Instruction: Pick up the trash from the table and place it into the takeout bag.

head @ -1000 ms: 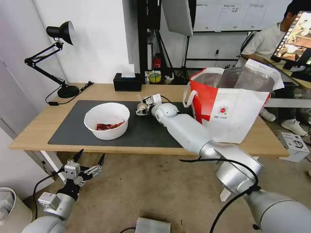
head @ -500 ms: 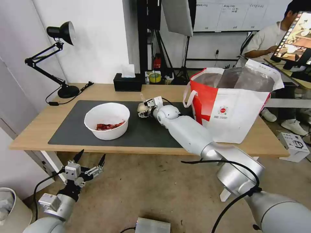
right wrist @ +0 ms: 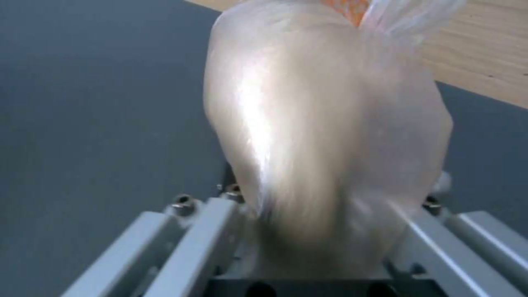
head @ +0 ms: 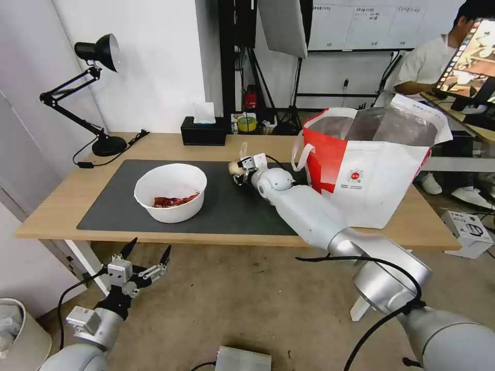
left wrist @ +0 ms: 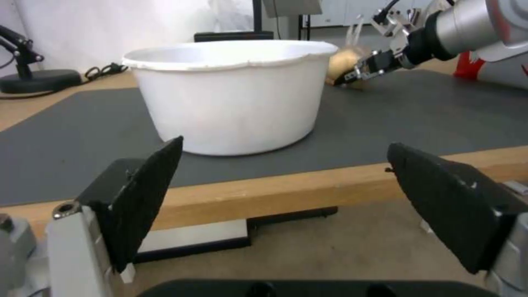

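Observation:
My right gripper is shut on the knotted clear bag of beige food, which rests on the dark grey mat left of the takeout bag. The right wrist view has the food bag pressed close between the jaws. A white round bowl with red scraps sits on the mat's left half. My left gripper is held open in front of the table's front edge. From the left wrist, the left gripper faces the bowl, with the right gripper and food bag behind it.
A black desk lamp stands at the table's back left, a black tissue box at the back middle. The takeout bag stands open on the table's right end. A small white box lies on the floor to the right.
My right gripper has carried the food bag to the right, closer to the takeout bag. The left arm has barely shifted.

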You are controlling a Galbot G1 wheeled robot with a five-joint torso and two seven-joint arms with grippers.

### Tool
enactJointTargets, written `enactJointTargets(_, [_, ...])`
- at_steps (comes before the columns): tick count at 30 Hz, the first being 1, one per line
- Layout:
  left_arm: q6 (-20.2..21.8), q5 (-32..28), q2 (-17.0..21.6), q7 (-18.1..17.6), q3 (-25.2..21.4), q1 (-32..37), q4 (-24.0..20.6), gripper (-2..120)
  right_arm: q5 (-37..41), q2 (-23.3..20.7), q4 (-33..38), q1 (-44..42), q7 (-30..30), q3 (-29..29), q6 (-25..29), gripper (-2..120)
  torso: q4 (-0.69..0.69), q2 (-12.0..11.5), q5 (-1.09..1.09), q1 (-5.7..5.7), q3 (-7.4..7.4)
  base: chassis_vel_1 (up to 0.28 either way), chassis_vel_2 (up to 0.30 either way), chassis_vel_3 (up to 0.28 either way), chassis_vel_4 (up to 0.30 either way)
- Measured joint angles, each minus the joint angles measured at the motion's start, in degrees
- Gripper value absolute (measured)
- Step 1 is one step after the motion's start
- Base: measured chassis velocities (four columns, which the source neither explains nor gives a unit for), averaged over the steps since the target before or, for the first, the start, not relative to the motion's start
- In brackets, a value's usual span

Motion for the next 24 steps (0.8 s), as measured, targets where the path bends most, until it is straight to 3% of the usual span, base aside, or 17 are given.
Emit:
enactJointTargets(5, [0.0,0.03,0.21,-0.02,0.17,-0.04,-0.04,100,0.07,-0.97,1.5,-0.56,0.33,-0.32,0.86,7,0.0,0.0,0.0,0.0,0.0,0.0,0.0,0.0,0.0])
enactJointTargets(14, [0.01,0.14,0.31,-0.14,0.31,0.04,-0.18,100,1.68,-4.46,8.46,-1.56,1.85,-0.9,1.93,7,0.02,0.0,-0.01,0.0,0.0,0.0,0.0,0.0,0.0])
enactJointTargets(20, [0.09,0.16,0.46,-0.32,0.27,0.19,-0.73,100,2.69,-12.64,24.16,-4.51,5.58,-0.97,2.12,7,0.01,0.0,0.0,0.0,0.0,0.0,0.0,0.0,0.0])
enactJointTargets(21, [0.09,0.16,0.46,-0.32,0.27,0.19,-0.73,100,2.69,-12.64,24.16,-4.51,5.58,-0.97,2.12,7,0.01,0.0,0.0,0.0,0.0,0.0,0.0,0.0,0.0])
enactJointTargets(23, [0.1,0.26,0.39,-0.35,0.27,0.42,-0.94,100,3.09,-17.43,33.83,-7.06,7.51,-0.19,2.5,6,0.02,0.0,0.01,0.0,0.0,0.0,0.0,0.0,0.0])
enactJointTargets(24, [0.1,0.26,0.39,-0.35,0.27,0.42,-0.94,100,3.09,-17.43,33.83,-7.06,7.51,-0.19,2.5,6,0.02,0.0,0.01,0.0,0.0,0.0,0.0,0.0,0.0])
